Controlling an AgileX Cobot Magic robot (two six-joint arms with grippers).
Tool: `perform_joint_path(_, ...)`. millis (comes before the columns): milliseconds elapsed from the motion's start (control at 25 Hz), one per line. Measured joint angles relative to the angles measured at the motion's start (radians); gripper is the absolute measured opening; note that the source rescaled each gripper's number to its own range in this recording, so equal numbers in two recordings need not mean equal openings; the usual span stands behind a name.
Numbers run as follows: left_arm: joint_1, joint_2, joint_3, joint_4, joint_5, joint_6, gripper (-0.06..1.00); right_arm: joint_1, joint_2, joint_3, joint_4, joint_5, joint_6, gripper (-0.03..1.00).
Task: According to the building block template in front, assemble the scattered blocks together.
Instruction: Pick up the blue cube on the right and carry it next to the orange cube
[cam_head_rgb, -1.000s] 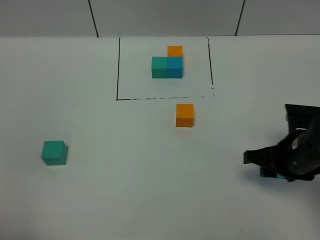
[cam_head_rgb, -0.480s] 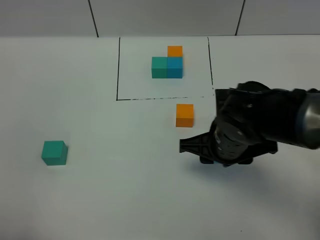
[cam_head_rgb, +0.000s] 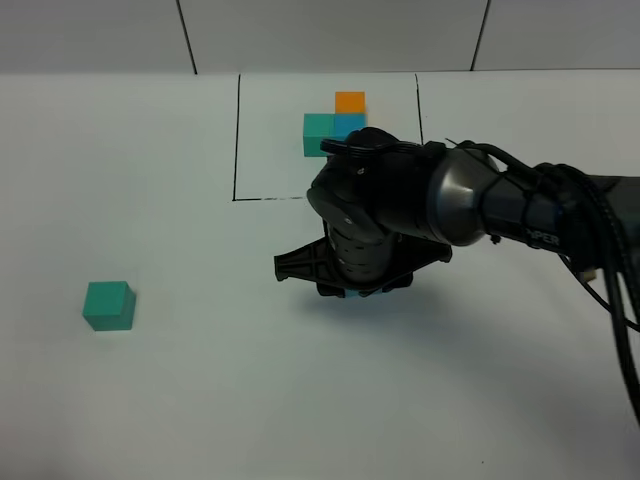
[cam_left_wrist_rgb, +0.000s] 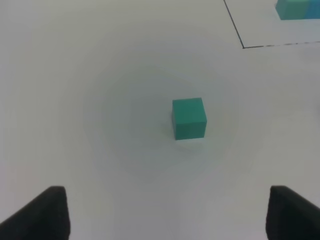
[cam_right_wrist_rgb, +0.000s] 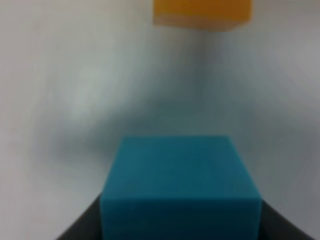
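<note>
White matte tabletop (cam_head_rgb: 200, 400); pale panelled wall (cam_head_rgb: 330, 30) behind it, with dark seams. The right arm (cam_head_rgb: 500, 205) reached in across the middle, its bulky black wrist just in front of the thin black frame (cam_head_rgb: 238, 140) drawn on the tabletop, and it hid part of the frame's near line. Inside the frame sat the template cluster (cam_head_rgb: 322, 127): teal and orange faces were clear, the blue one half covered by the arm. Right fingers (cam_right_wrist_rgb: 87, 227) were closed on the blue cube (cam_right_wrist_rgb: 180, 190), with dark edges against both its sides; that wrist view was blurred. The orange cube (cam_right_wrist_rgb: 201, 12) lay ahead of the blue one, apart from it and cut off at the picture edge. From the high camera it was hidden under the arm. The teal cube (cam_head_rgb: 108, 305) sat alone, well to the left. Left fingers (cam_left_wrist_rgb: 47, 215) were spread wide, only their tips in view. The teal cube lay ahead of them, in line with the gap and untouched.
</note>
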Motion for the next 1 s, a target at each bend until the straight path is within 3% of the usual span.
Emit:
perform_joint_path(400, 0.0, 0.0, 0.0, 0.015, 0.0, 0.0, 0.76, -0.061, 0.074, -0.042, 0.077, 0.001, -0.101, 0.02)
perform_joint_path(1000, 0.0, 0.0, 0.0, 0.015, 0.0, 0.0, 0.76, -0.085, 0.133, -0.044, 0.104, -0.086, -0.111, 0.02)
